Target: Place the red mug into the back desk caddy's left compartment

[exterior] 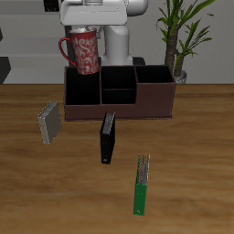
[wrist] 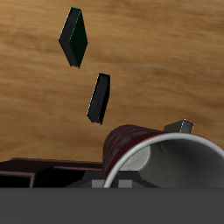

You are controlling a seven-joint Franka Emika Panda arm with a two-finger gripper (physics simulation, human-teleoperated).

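Observation:
The red mug (exterior: 83, 51), speckled and with its loop handle outward, hangs upright in my gripper (exterior: 85, 35), which is shut on its rim. It is held directly over the left compartment (exterior: 82, 90) of the back desk caddy (exterior: 137, 102), a wide dark brown box with black dividers, with the mug's base about level with the caddy's top rim. In the wrist view the mug's light grey inside (wrist: 171, 171) fills the lower right of the frame, one fingertip (wrist: 180, 126) shows at its rim, and the caddy (wrist: 39, 171) lies below it.
A grey book (exterior: 48, 123), a black book (exterior: 108, 137) and a green book (exterior: 141, 185) lie on the table in front of the caddy. The black book (wrist: 99, 96) and green book (wrist: 74, 37) also show in the wrist view. A potted plant (exterior: 179, 41) stands behind the caddy's other end.

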